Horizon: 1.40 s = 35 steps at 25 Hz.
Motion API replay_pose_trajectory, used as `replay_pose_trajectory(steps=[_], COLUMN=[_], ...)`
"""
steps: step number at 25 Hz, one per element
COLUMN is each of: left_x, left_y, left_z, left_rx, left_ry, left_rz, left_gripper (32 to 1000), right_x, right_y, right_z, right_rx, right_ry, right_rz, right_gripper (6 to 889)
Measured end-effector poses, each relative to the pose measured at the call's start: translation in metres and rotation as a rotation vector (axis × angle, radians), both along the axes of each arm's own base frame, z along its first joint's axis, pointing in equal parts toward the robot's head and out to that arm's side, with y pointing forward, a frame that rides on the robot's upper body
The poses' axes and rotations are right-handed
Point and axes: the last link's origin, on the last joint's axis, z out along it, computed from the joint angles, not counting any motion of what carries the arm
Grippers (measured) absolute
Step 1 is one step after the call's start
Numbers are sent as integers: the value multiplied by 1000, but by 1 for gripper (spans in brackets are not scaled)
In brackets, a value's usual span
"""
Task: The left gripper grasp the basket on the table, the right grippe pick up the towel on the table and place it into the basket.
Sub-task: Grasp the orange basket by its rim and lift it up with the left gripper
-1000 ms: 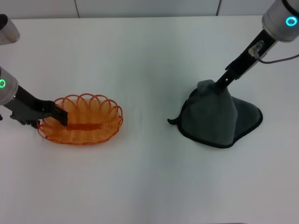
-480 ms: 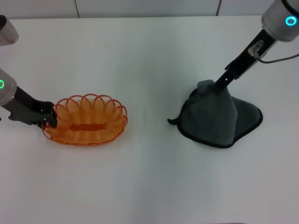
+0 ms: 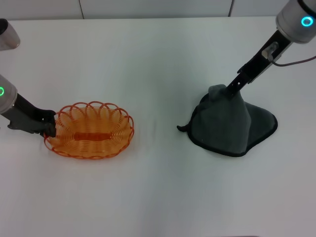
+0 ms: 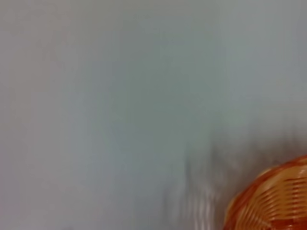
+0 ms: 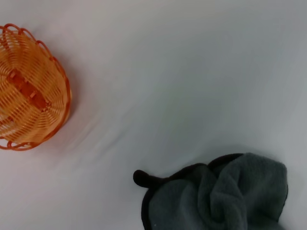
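Two tools are present. The left tool (image 3: 49,126) sits at the basket's (image 3: 90,131) outer end, the end turned away from the towel (image 3: 230,123). Its black tip touches the scalloped rim there; whether the fingers are closed on the wire or merely against it cannot be told from the head view, and the left wrist view shows none of its fingers. The right tool (image 3: 232,89) is on the far side of the towel from the basket, reaching down at a slant. Its tip is pinched onto a raised peak of the cloth, which stands up in a tent shape while the lower edge lies spread on the worktop (image 3: 158,59).

One basket is counted: orange wire, oval, upright on the worktop, nothing inside it. One towel is counted: dark grey with a darker bound edge, lying well apart from the basket, with a small tail of cloth pointing toward it. The right wrist view confirms bare worktop between the two items.
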Motion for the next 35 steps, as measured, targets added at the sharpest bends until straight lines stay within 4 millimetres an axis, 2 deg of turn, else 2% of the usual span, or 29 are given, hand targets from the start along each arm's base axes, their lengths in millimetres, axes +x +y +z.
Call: replay_pose_trajectory(steps=[13, 19, 35], left_x=[11, 19, 27], left_y=[-2, 1, 1], left_z=[2, 10, 28], left_rx=[-43, -31, 21], left_ry=[-77, -164, -340], left_rz=[-13, -10, 34], left_gripper=[102, 95, 78], right_x=[1, 2, 5], right_y=[0, -1, -1], right_z=[0, 0, 1], right_rx=[-1, 0, 6], right_ry=[0, 4, 12], right_rz=[-1, -6, -9], right_gripper=[845, 843, 831])
